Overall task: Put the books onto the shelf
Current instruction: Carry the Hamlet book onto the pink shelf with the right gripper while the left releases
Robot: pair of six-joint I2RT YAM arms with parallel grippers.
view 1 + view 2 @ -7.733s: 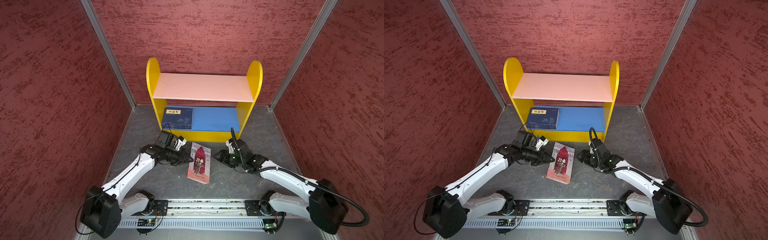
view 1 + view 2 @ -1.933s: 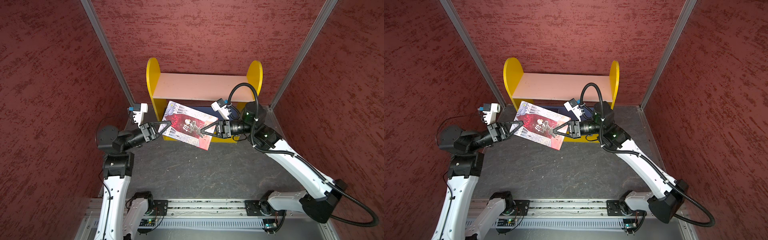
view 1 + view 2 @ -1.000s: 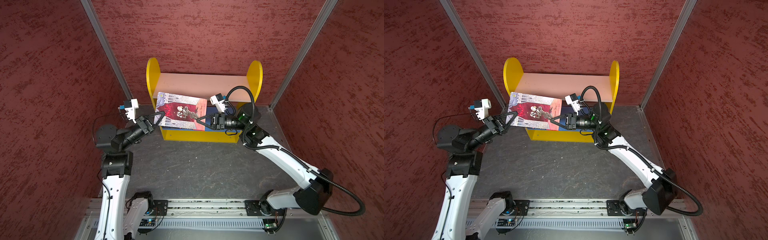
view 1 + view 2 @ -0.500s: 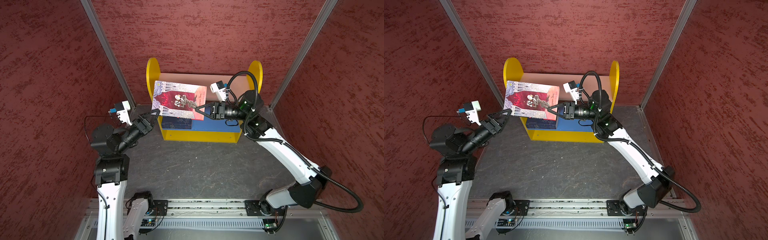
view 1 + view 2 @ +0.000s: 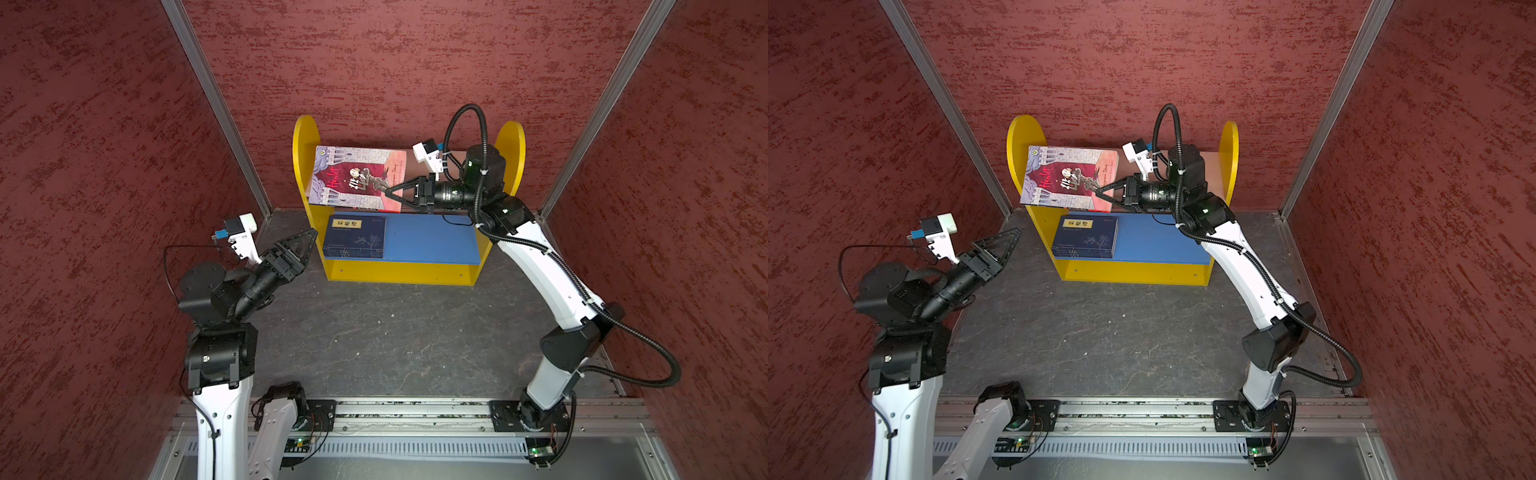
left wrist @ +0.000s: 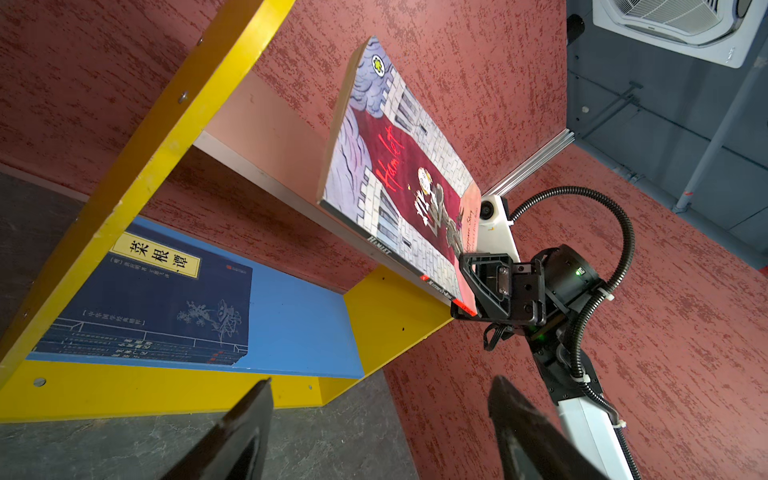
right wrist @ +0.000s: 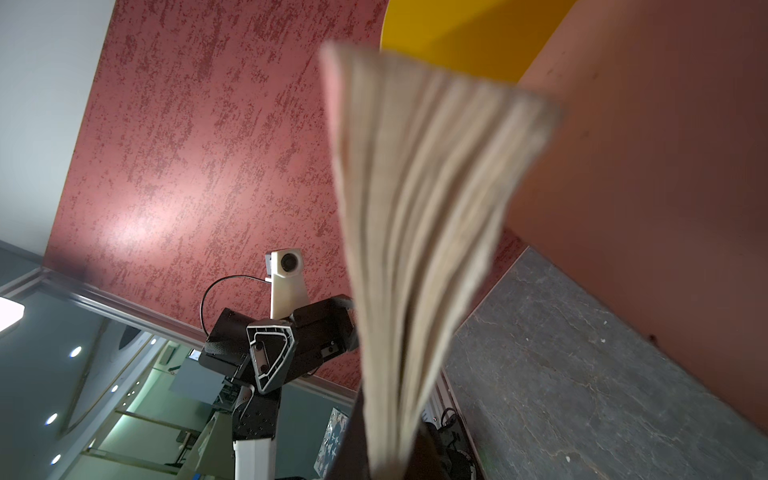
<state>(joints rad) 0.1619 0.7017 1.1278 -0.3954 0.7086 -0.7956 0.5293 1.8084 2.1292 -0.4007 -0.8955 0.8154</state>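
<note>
**Fig.** Shelf [image 5: 301,166] at rear of the dark grey tabletop [image 5: 374,332]: yellow round-topped side panels, pale pink upper board [image 5: 1209,166], blue lower board [image 5: 428,239], yellow base. Illustrated book [image 5: 353,178]: thin paperback; cover w/ dark red centre panel, grey-white brick towers, lilac cloud at one end, red script "Hamlet", small figures, pink strip at the gripped end; black spine w/ white lettering. It sits over the left half of the upper board, tilted, spine down along the board's front edge, cover facing front & up; whether the spine touches the board cannot be told. Right hand [image 5: 390,193] pinches the book's right end near the spine corner; in the right wrist view the page edges fan slightly, blurred. Navy books [image 5: 355,237]: flat stack at the left end of the lower board, beside the left panel; top cover w/ yellow label in black Chinese characters & a pale plant drawing. Left hand [image 5: 309,243]: fingers [image 6: 245,428] spread, holding nothing, just left of the shelf's left panel, apart from all books.
</note>
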